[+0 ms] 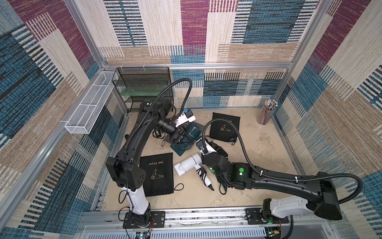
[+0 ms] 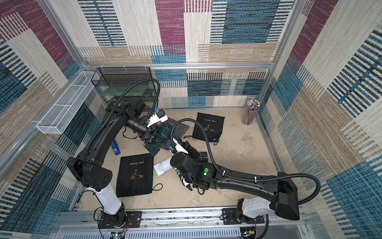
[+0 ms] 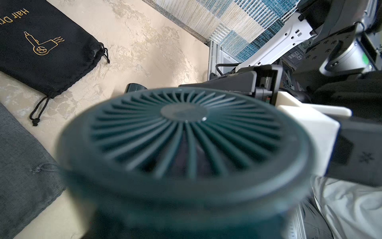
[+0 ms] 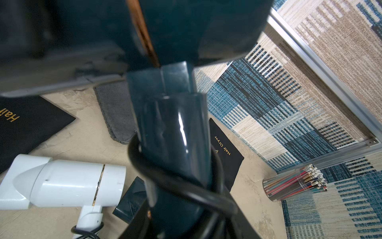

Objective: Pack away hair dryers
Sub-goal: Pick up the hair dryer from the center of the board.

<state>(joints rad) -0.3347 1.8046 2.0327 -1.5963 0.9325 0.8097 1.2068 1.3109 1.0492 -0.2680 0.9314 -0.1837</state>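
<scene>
A dark teal hair dryer [image 1: 187,142] hangs well above the table in both top views. My left gripper [image 1: 179,138] straddles its fat barrel from the left; its jaws are hidden. The barrel's finned rear grille [image 3: 186,132] fills the left wrist view. My right gripper [image 4: 186,217] is shut on the dryer's handle [image 4: 173,132], with the black cord [image 4: 177,182] looped round it. The white hair dryer [image 1: 189,163] lies on the table in front of them, its cord [image 1: 201,172] bundled. A small dark teal boxy piece [image 4: 132,200] lies beside it.
Black "Hair Dryer" pouches lie at front left [image 1: 158,173] and back right [image 1: 225,127], and a grey pouch [image 2: 179,126] lies under the arms. A blue stick gadget [image 2: 116,147] lies at the left. Pencil cup [image 1: 266,112] back right; black mesh rack [image 1: 142,87] back left.
</scene>
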